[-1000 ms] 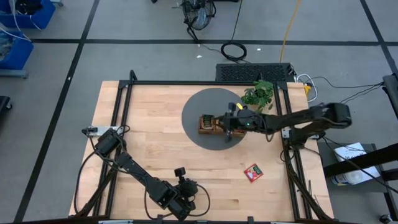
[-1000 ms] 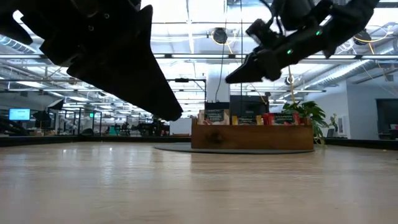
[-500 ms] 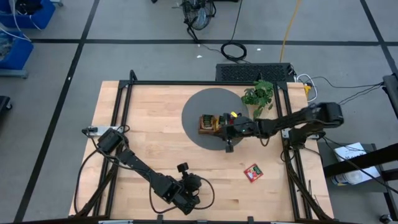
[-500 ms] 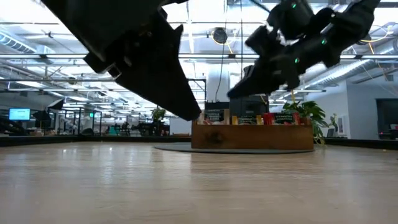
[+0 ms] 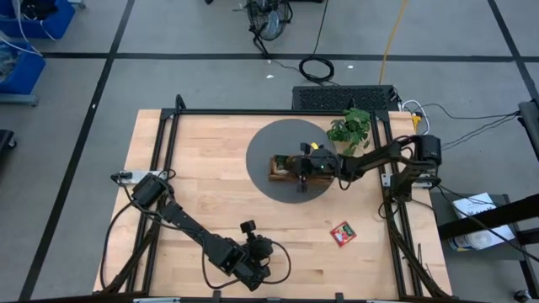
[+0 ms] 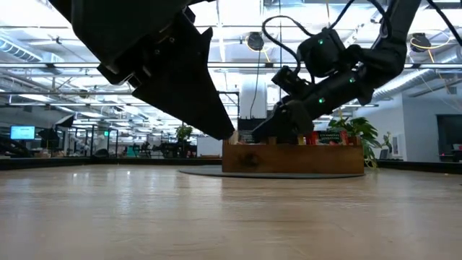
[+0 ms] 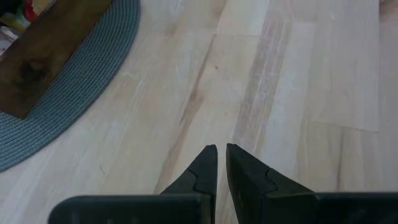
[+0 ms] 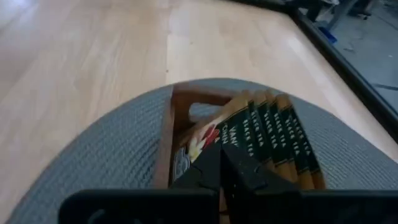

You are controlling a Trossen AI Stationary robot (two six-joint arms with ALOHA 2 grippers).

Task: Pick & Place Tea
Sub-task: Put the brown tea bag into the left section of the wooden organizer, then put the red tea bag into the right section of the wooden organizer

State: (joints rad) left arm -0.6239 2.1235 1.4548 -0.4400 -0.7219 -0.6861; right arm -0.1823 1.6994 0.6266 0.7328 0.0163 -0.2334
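The right gripper [image 5: 301, 167] is positioned over the wooden tray [image 5: 283, 167], which stands on the round grey mat [image 5: 263, 160] toward the far side of the counter [image 5: 202, 177]. In the right wrist view, the gripper's fingers [image 8: 239, 171] are pressed together, their tips reaching among the tea packets [image 8: 267, 127] standing upright in an end compartment of the tray; whether a packet is pinched between the tips cannot be determined. The packets visible there are orange-yellow with dark labels, stacked side by side on edge. In the low view, further packets [image 6: 339, 137] project above the tray rim, and the right arm descends onto the tray at an angle. One red tea packet [image 5: 342, 234] lies flat on the bare counter, well apart from the tray, toward the near right side. A green plant [image 5: 349, 128] stands just beyond the mat at the far edge. The left gripper [image 5: 253, 261] is located near the front edge of the counter; in the left wrist view its fingers [image 7: 205, 168] stand nearly closed with a thin gap between them, holding nothing, above bare wood beside the mat edge.
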